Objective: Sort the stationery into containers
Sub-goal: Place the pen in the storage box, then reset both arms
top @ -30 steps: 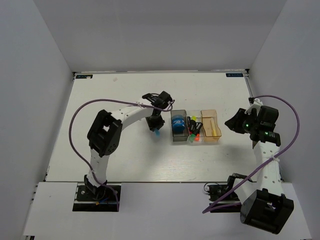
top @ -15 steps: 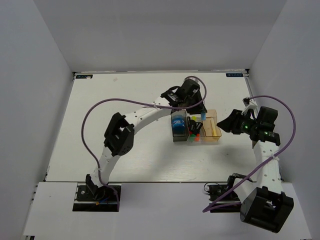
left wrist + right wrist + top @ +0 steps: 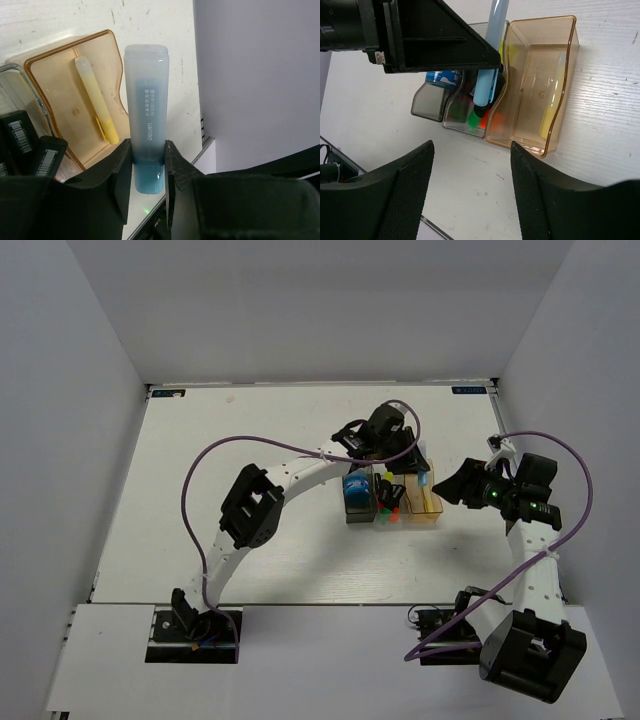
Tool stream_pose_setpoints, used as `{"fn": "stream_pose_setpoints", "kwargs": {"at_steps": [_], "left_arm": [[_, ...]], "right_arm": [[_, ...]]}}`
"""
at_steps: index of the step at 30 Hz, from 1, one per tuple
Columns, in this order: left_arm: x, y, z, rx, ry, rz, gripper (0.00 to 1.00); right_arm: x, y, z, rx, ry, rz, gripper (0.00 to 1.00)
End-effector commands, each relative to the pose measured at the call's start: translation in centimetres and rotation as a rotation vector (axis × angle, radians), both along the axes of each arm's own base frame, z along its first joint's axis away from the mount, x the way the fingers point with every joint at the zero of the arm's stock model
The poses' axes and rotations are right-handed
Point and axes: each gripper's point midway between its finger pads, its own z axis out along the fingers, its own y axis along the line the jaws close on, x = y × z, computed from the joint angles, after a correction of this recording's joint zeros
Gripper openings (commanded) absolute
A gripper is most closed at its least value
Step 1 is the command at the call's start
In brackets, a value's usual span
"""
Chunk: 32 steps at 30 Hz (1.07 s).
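While the left claw (image 3: 146, 152) clenches a light-blue stick (image 3: 146, 90) over the tan-orange bin's (image 3: 55, 85) edge, where a pale yellow piece (image 3: 95, 100) lies, the right claw (image 3: 470, 150) hovers nearby, spread wide and empty.

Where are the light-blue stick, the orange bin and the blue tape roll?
light-blue stick (image 3: 146, 110), left wrist view, mid-body.
tan-orange bin (image 3: 57, 92), left wrist view, bare floor.
blue tape roll (image 3: 355, 490), top view, top side.

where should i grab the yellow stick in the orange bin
Probably at mid-length, from straight above, jaws across its thin width. The yellow stick lies flat along the orange bin's length, close to one long wall, so the walls block any sideways approach.
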Motion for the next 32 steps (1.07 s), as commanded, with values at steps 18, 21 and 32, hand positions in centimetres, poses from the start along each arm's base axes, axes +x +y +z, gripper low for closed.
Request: {"fn": "stream_pose_setpoints", "kwargs": {"at_steps": [18,21,32], "left_arm": [[-0.8,3.9,4.8,0.032,-0.122,0.001,0.01],[-2.6,8.2,7.6,0.117,-0.222,-0.020,0.23],[-12.2,36.2,3.2,0.691,-0.377,0.139,1.00]], "right_arm": [[0.6,-1.6,-0.3,-0.008,0.013,-0.087,0.90],[0.5,-1.8,-0.1,-0.015,0.037,-0.081,0.90],[1.1,-3.4,1.3,-0.090,-0.030,-0.187,0.90]]}}
